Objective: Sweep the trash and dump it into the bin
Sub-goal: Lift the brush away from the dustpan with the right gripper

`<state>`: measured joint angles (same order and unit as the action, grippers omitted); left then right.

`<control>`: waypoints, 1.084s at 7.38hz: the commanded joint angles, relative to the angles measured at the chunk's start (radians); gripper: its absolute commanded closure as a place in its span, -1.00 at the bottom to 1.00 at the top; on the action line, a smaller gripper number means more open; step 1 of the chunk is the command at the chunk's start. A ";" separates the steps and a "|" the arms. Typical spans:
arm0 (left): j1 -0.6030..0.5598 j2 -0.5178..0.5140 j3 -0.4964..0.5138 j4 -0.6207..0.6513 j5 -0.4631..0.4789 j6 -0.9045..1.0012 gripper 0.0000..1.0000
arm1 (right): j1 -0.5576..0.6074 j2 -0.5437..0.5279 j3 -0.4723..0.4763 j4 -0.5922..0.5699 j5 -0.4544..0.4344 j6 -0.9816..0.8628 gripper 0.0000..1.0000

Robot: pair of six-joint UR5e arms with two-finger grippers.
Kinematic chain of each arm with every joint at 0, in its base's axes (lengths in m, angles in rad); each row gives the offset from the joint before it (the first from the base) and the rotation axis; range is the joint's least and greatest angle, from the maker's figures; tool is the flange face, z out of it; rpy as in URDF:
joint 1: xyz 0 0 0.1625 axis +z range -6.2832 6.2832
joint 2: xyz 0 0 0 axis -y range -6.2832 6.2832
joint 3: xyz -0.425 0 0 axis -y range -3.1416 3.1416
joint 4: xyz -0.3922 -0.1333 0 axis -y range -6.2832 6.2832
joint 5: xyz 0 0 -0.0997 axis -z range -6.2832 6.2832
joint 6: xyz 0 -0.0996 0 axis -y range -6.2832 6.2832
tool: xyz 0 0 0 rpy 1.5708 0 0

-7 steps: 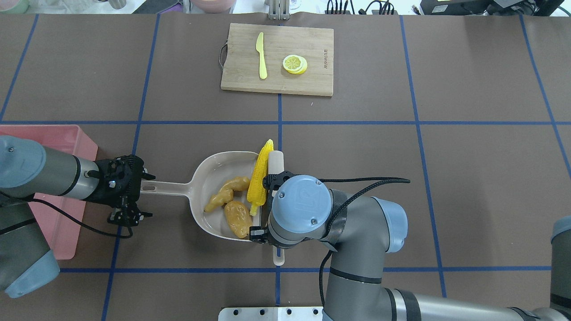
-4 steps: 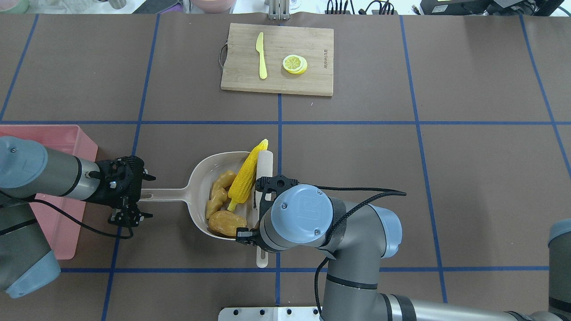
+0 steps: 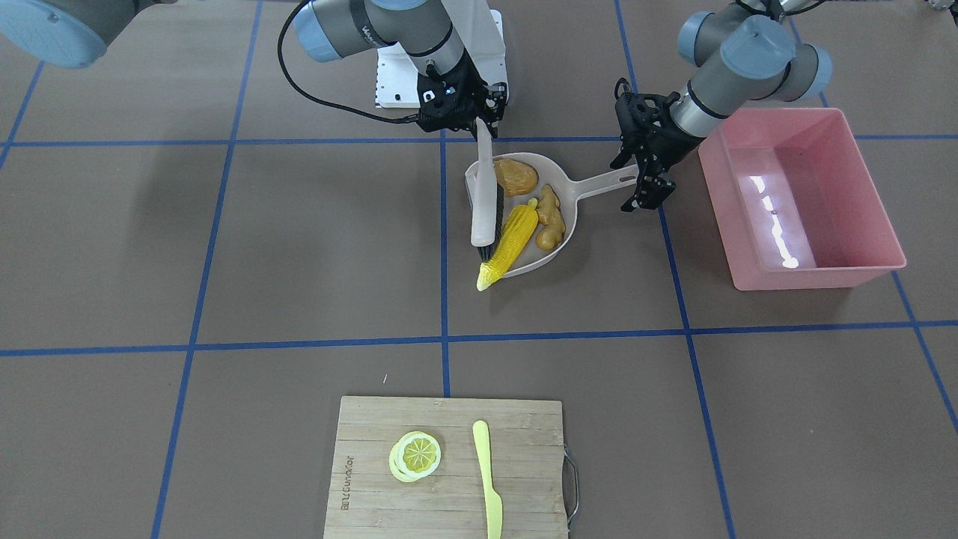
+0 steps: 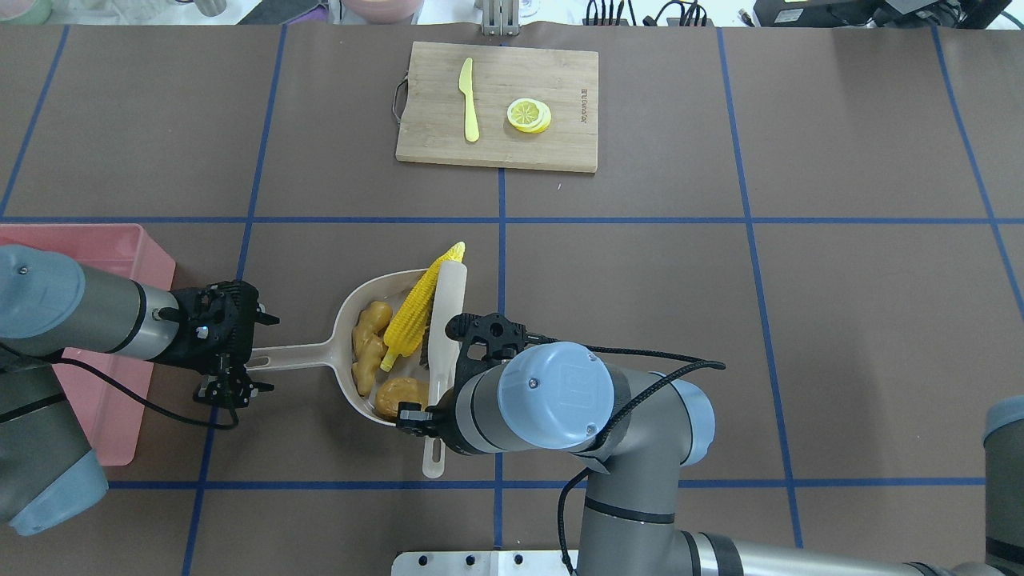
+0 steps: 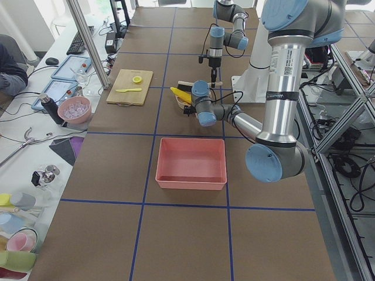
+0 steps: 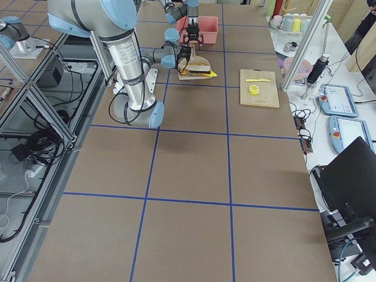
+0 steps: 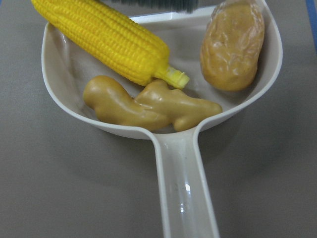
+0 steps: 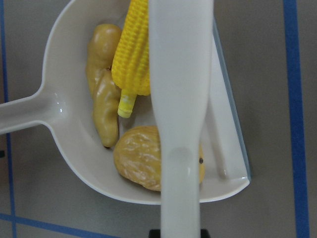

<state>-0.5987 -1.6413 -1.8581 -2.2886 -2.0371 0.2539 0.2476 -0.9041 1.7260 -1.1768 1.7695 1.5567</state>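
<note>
The beige dustpan (image 4: 346,318) lies on the table and holds the trash: the yellow corn cob (image 4: 414,317), the tan ginger root (image 4: 370,349) and the brown potato (image 4: 400,395). The corn's tip sticks out over the pan's far edge. My left gripper (image 4: 240,357) is open around the dustpan's handle (image 7: 183,188). My right gripper (image 3: 483,123) is shut on a white brush (image 4: 445,320), whose bristles rest in the pan's mouth against the corn (image 3: 509,239). The pink bin (image 3: 801,187) stands empty beyond the handle, on my left.
A wooden cutting board (image 4: 498,106) at the far middle carries a yellow knife (image 4: 469,100) and lemon slices (image 4: 529,115). The bin (image 4: 120,256) lies partly under my left arm. Blue tape lines grid the brown table.
The brush has swept left and tilted, and it has pushed the corn, ginger and potato deeper into the pan. The pan has turned slightly. My left gripper has stayed put.
</note>
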 commanded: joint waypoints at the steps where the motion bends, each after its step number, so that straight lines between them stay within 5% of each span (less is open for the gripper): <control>1: -0.001 0.000 0.000 0.000 0.000 0.001 -0.91 | -0.004 -0.009 0.000 0.058 -0.005 0.042 1.00; 5: 0.002 -0.009 0.010 0.001 0.000 0.007 -0.92 | -0.033 -0.064 0.018 0.059 0.004 0.046 1.00; 8: -0.001 -0.002 -0.001 0.000 0.000 0.007 -0.93 | 0.060 -0.096 0.170 -0.067 0.177 0.045 1.00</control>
<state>-0.5995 -1.6447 -1.8576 -2.2885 -2.0371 0.2607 0.2644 -0.9908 1.8369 -1.1953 1.8810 1.6015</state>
